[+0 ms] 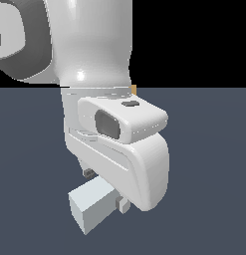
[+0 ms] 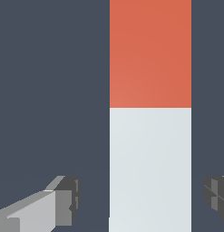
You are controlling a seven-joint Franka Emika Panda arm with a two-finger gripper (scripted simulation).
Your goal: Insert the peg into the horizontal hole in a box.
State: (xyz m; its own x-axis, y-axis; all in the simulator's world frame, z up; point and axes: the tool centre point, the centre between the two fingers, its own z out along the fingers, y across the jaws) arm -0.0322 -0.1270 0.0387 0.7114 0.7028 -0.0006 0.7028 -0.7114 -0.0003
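Observation:
The peg (image 2: 150,136) lies on the dark floor, its red-orange end part (image 2: 150,54) away from the pale grey-white part. In the exterior view only its pale end (image 1: 92,205) sticks out from under the arm. My gripper (image 2: 140,199) is open and straddles the pale part. One finger (image 2: 63,199) and the other finger (image 2: 216,195) stand on either side, both apart from the peg. In the exterior view the gripper (image 1: 106,188) sits low over the peg. A small tan sliver (image 1: 134,89) shows behind the arm, likely the box. The hole is hidden.
The white arm and hand (image 1: 119,139) fill the middle of the exterior view and hide what is behind them. The dark grey-blue floor (image 1: 209,199) spreads around.

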